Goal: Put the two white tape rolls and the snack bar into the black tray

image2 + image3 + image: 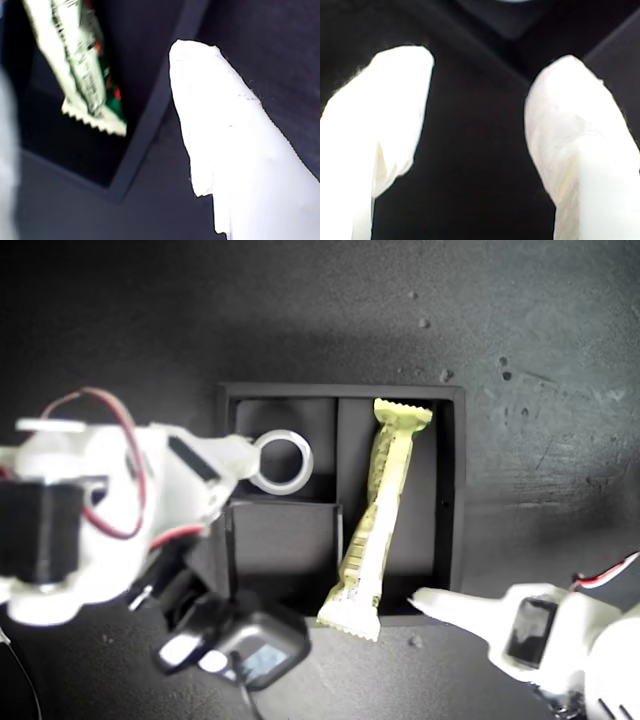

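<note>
- Snack bar (377, 510): it's in the black tray (452, 490), lying in the long compartment on the exterior view's right. It sits slanted, not flat along the wall. The top crimped end is up by the far wall, and the bottom crimped end rides over the near wall and pokes out past the tray's edge.
- The first wrist view shows that zigzag end up close, with red and green print on the wrapper, hanging over the tray's corner.
- One white tape roll (280, 461) is in view. It's flat in the small compartment at the exterior view's upper left of the tray, hole facing up.
- My second gripper (480, 65) comes in from the exterior view's left, and its tip is right against the roll's rim. Can't tell if it's actually touching.
- Its fingers (395, 100) are spread wide in the second wrist view, with only dark tray between them. Nothing held.
- My first gripper (445, 605) is at the exterior view's lower right, with one pointed finger just outside the tray's near wall, close to the bar's sticking-out end but not on it.
- In the first wrist view that finger (225, 130) is clear, and a pale blur at the far edge looks like the other one. So the gap is wide and it's holding nothing.
- Everything sits on a dark, scuffed tabletop (530, 340).
</note>
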Tool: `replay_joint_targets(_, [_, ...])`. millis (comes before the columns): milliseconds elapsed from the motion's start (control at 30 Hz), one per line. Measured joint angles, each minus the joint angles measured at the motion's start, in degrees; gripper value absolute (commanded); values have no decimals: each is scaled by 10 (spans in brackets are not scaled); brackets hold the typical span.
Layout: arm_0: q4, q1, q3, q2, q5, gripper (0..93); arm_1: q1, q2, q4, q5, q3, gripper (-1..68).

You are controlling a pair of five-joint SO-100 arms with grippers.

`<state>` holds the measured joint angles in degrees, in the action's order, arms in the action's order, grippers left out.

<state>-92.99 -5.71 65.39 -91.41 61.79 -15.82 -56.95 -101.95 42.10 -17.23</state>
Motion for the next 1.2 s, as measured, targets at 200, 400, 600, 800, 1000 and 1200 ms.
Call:
replay_joint_targets(200, [-1,-89,84,-103,95,132,65,-181,-10,100,-148,-2])
replay_joint_targets(400, [123,-171,286,-186,193,129,136,-413,-6,232,-379,-3])
replay_joint_targets(600, [267,-203,488,-277,253,127,157,-629,75,308,-640,-3])
replay_joint_targets(800, [350,-220,599,-316,289,126,164,-789,165,356,-859,-3])
replay_joint_targets(1000, [438,-236,674,-327,301,123,159,-867,232,381,-994,-3])
replay_joint_targets(1200, [510,-236,703,-315,301,121,160,-875,274,389,-1047,-3])
